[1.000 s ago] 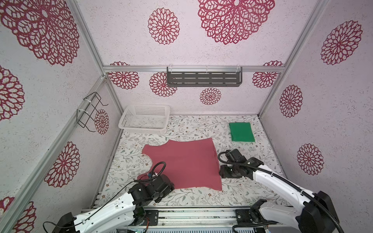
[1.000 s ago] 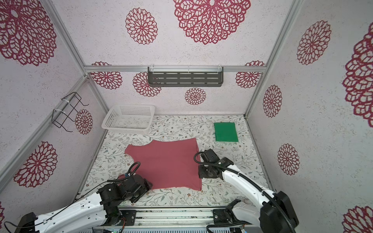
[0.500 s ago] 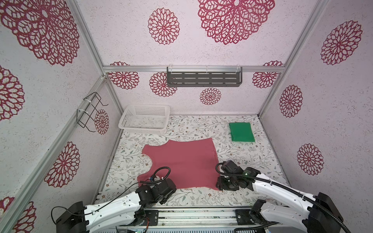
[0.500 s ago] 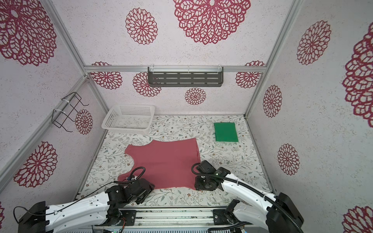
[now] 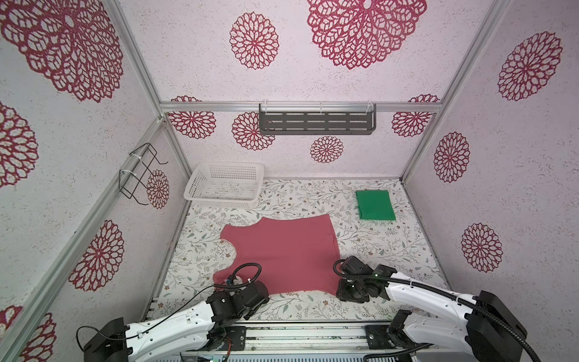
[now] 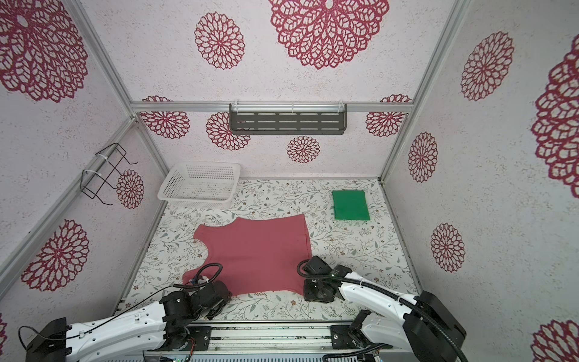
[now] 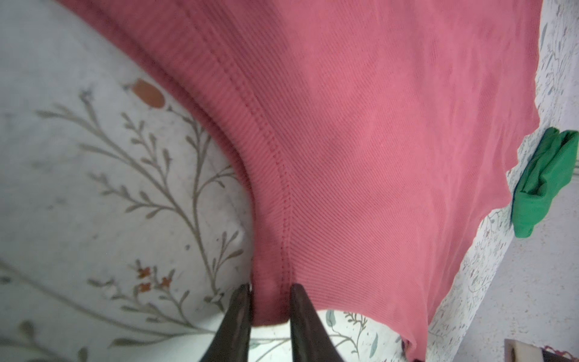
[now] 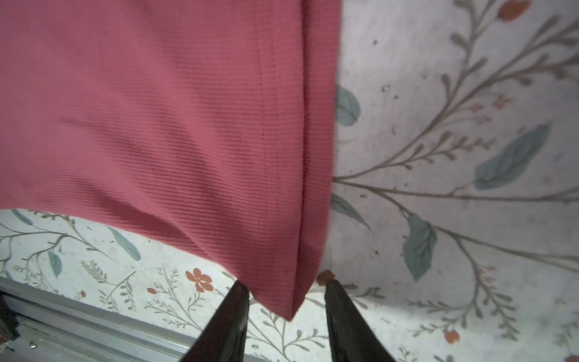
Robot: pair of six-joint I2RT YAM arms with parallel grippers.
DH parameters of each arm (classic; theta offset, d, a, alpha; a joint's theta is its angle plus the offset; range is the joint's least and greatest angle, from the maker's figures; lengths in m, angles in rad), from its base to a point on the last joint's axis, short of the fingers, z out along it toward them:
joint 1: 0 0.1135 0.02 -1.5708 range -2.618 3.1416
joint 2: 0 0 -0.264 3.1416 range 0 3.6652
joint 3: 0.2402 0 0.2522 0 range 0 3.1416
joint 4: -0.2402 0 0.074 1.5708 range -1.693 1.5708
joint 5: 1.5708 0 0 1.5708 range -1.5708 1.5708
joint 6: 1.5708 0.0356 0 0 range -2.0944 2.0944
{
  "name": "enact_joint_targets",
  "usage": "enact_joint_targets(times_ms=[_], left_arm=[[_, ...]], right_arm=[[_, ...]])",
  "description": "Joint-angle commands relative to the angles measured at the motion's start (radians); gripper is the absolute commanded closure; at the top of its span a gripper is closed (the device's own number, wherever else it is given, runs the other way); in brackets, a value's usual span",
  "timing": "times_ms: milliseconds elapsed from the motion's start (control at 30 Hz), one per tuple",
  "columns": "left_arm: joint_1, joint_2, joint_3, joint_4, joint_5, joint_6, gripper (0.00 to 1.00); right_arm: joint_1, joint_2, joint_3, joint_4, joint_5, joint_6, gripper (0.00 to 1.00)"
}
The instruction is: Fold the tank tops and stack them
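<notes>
The rose-red tank top (image 5: 282, 250) (image 6: 257, 250) lies spread flat on the floral table, straps toward the left. The green tank top (image 5: 375, 205) (image 6: 350, 205) lies folded at the back right. My left gripper (image 5: 241, 291) (image 7: 271, 291) is at the near-left strap end, and both fingers press the strap of the red top (image 7: 376, 156). My right gripper (image 5: 347, 290) (image 8: 286, 288) is at the near-right hem corner of the red top (image 8: 156, 109). Its jaws stand apart around that corner, with a gap on one side.
A white perforated basket (image 5: 191, 191) (image 6: 166, 191) stands at the back left. A grey slotted shelf (image 5: 316, 122) hangs on the back wall and a wire rack (image 5: 141, 172) on the left wall. A metal rail (image 5: 297, 329) runs along the near table edge.
The right arm has come toward the near edge of the red top, and both arms have lowered. The left jaws have closed onto the strap end. The right jaws have narrowed around the hem corner.
</notes>
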Motion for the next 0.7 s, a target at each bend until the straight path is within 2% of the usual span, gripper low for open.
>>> enact_joint_targets(times_ms=[0, 100, 167, 467, 667], left_arm=[[-0.005, -0.006, 0.0, -0.035, -0.024, -0.001, 0.86], [-0.005, -0.006, 0.013, -0.042, -0.013, 0.027, 1.0], [-0.005, -0.01, 0.025, -0.061, -0.009, 0.04, 1.0], [-0.005, -0.042, 0.16, -0.258, -0.034, 0.124, 1.0], [0.04, -0.064, 0.226, -0.363, 0.002, 0.227, 1.0]], right_arm=[[0.01, -0.002, 0.002, 0.009, 0.031, 0.033, 0.75], [0.011, -0.016, 0.012, -0.022, 0.042, 0.032, 0.94], [0.011, -0.024, 0.018, -0.039, 0.041, 0.031, 1.0], [0.013, -0.062, 0.081, -0.173, 0.039, 0.001, 1.0], [-0.017, -0.013, 0.173, -0.269, 0.057, -0.095, 1.0]])
